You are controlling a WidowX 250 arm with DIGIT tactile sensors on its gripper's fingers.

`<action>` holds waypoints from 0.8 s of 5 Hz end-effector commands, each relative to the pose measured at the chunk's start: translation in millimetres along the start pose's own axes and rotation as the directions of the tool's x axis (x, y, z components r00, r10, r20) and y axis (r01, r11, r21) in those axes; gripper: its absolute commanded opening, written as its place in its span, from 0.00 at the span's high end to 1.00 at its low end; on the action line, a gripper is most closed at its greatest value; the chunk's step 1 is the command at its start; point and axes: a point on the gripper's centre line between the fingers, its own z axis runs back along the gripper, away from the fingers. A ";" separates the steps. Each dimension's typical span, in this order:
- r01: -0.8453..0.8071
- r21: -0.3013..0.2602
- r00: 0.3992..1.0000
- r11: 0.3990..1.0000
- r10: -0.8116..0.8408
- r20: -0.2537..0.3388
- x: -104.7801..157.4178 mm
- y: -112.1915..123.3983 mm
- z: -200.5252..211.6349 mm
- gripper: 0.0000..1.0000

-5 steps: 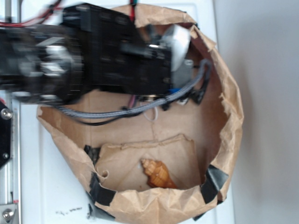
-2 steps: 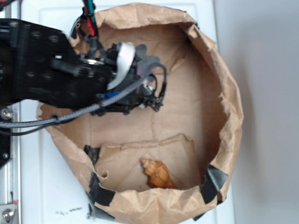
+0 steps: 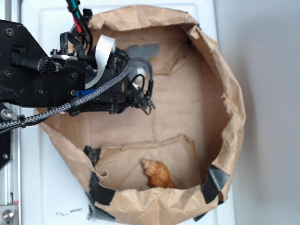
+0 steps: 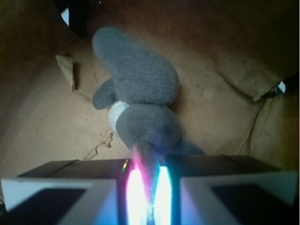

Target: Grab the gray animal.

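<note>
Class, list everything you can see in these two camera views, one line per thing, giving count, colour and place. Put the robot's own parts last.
Paper bag: one, brown, rolled down into a wide bowl on the white surface, black tape on its lower rim.
Seashell: one, orange-brown, on the bag floor near the lower rim.
Gray animal: one, gray plush with a white patch, its lower end pinched between the gripper fingers; only a gray tip shows in the exterior view.
White surface: one, under the bag.
Gripper: one, closed on the toy, at the bag's upper left.
Arm: one, black, reaching in from the left.
</note>
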 end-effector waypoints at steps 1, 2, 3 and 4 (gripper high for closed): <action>-0.015 -0.061 1.000 0.998 0.015 0.009 24.4 8.4 28.9 1.00; -0.016 -0.080 0.998 0.997 0.010 -0.067 30.4 7.6 54.5 1.00; 0.042 -0.099 0.983 0.994 -0.059 -0.175 34.9 5.8 85.0 1.00; 0.113 -0.142 0.979 0.983 -0.134 -0.151 32.7 -1.4 117.9 1.00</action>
